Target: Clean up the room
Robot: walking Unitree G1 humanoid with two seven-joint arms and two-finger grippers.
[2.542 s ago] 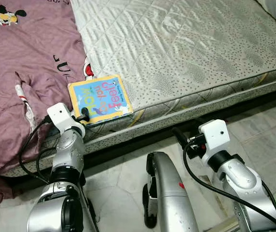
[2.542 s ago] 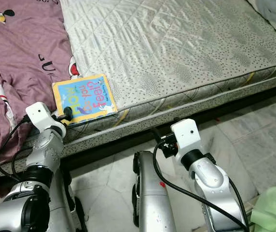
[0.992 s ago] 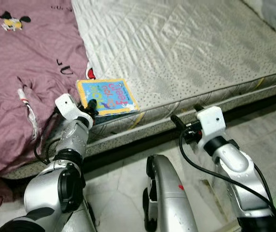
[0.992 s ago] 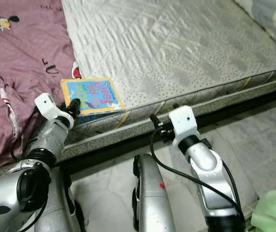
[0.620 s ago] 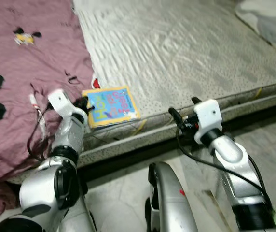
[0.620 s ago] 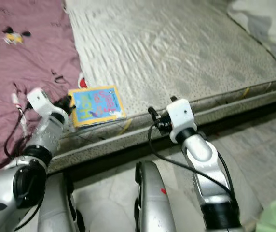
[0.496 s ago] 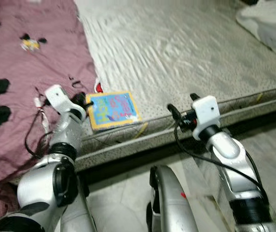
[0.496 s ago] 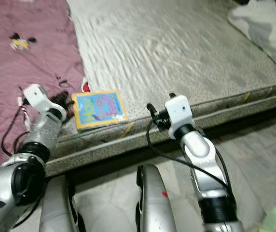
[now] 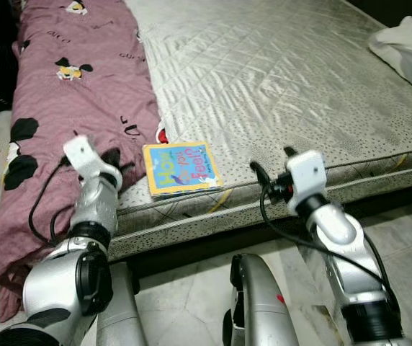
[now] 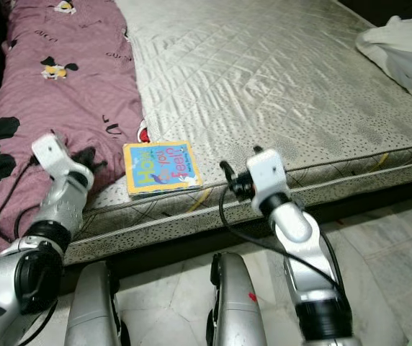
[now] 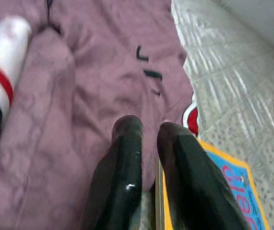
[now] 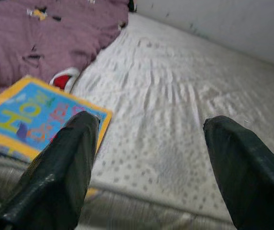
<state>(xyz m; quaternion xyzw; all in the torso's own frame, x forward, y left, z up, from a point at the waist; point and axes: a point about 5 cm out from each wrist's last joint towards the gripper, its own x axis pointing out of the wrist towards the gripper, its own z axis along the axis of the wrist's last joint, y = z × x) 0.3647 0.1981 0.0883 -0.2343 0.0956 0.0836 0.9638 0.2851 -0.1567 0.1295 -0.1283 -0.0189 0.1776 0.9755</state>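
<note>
Left gripper (image 11: 146, 139) sits over the purple blanket (image 9: 83, 86), just beside the book's near-left corner; its two black fingers (image 11: 122, 163) are nearly together with only a thin slit between them, and nothing is clamped in it. Right gripper (image 12: 149, 158) hangs at the mattress (image 9: 285, 79) edge, to the right of the book, fingers spread wide and holding nothing. Book (image 9: 181, 168) lies flat on the mattress near its front edge, blue cover with yellow border, face up, its left side just beside the blanket's hem. A small red-and-white patch (image 9: 161, 135) peeks out from under the blanket right behind the book's far-left corner. Blanket runs along the mattress's left side, past the book, and drapes off the front-left corner toward the tiled floor (image 9: 408, 238); black and yellow cartoon prints on it. White-and-red cylindrical item (image 11: 0, 62) lies on the blanket, away from the book; can't tell what it is. White bundle of cloth (image 9: 408, 50) rests on the mattress's far right, well apart from the book.
</note>
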